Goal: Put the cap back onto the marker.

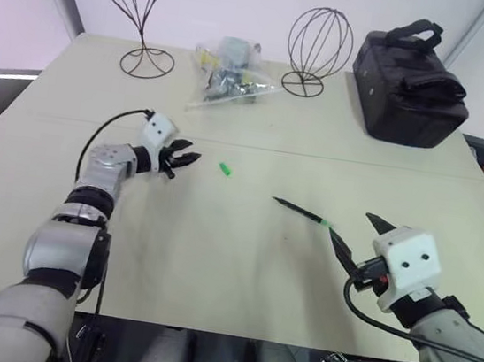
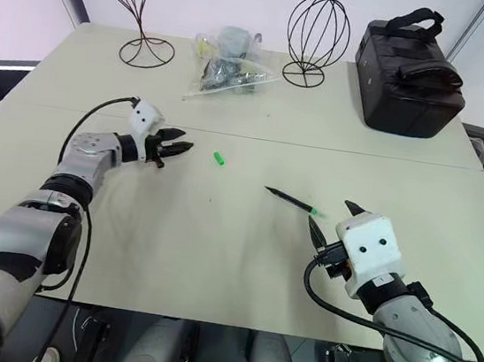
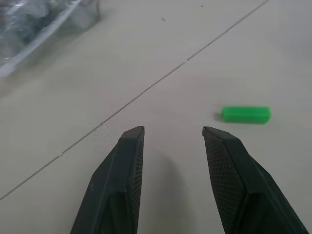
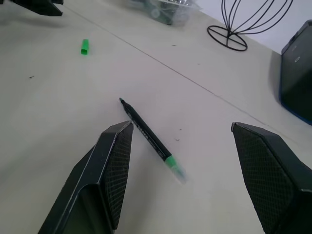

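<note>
Marker (image 4: 148, 138) just beyond right tool (image 4: 180, 180)

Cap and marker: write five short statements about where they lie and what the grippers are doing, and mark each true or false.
1. The cap lies loose on the table, apart from the marker. True.
2. The left gripper is shut on the cap. False: its fingers stand open and empty, with the cap beside them on the table.
3. The right gripper is open, with the marker lying between and ahead of its fingers. True.
4. The marker stands upright in the black bag. False: it lies flat on the table, well clear of the bag.
5. The cap sits inside the clear plastic bag. False: it lies on bare table, nearer the robot than that bag.
</note>
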Available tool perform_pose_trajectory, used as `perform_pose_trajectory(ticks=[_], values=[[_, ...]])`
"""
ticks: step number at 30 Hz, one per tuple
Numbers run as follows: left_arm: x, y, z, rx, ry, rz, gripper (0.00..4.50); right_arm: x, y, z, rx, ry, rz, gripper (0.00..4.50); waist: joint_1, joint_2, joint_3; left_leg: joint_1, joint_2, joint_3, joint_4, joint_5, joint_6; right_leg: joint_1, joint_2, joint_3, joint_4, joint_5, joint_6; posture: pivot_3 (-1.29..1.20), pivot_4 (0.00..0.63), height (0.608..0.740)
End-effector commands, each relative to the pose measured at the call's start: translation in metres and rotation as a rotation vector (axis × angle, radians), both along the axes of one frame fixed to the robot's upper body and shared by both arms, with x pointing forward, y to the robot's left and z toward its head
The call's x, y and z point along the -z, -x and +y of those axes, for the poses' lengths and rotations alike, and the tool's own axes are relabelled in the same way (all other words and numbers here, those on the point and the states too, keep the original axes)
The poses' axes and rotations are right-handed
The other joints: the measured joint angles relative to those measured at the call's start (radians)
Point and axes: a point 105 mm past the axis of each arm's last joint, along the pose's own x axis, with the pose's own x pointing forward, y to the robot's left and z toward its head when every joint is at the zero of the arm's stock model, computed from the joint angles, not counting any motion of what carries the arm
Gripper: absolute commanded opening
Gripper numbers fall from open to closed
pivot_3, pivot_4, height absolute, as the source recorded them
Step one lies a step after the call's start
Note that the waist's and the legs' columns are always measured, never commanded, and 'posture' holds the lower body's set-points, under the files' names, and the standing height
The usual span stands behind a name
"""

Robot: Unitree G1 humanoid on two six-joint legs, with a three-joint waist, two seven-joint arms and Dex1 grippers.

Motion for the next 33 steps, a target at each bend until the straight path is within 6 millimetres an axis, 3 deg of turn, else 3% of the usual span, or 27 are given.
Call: perform_pose_trajectory(ticks=[1,14,33], values=[[-0.006,0.0,-0.018,0.077,-0.037,-0.021,1.98,-0.008,0.0,0.004,-0.013,0.009,-0.036,3.29,0.0,0.0,0.0,0.0,0.0,0.0,0.0,0.0,0.0,0.0,0.0,0.0,0.0,0.0,0.0,0.0,0.15,0.74],[-0.001,-0.001,-0.025,0.1,-0.114,-0.01,1.98,-0.01,0.0,0.002,-0.002,0.01,-0.048,3.29,0.0,0.0,0.0,0.0,0.0,0.0,0.0,0.0,0.0,0.0,0.0,0.0,0.0,0.0,0.0,0.0,0.15,0.74],[0.015,0.01,-0.051,0.203,-0.126,0.006,1.98,-0.013,-0.001,0.0,-0.002,0.022,-0.052,3.29,-0.001,0.0,0.0,0.0,0.0,0.0,0.0,0.0,0.0,0.0,0.0,0.0,0.0,0.0,0.0,0.0,0.15,0.74]])
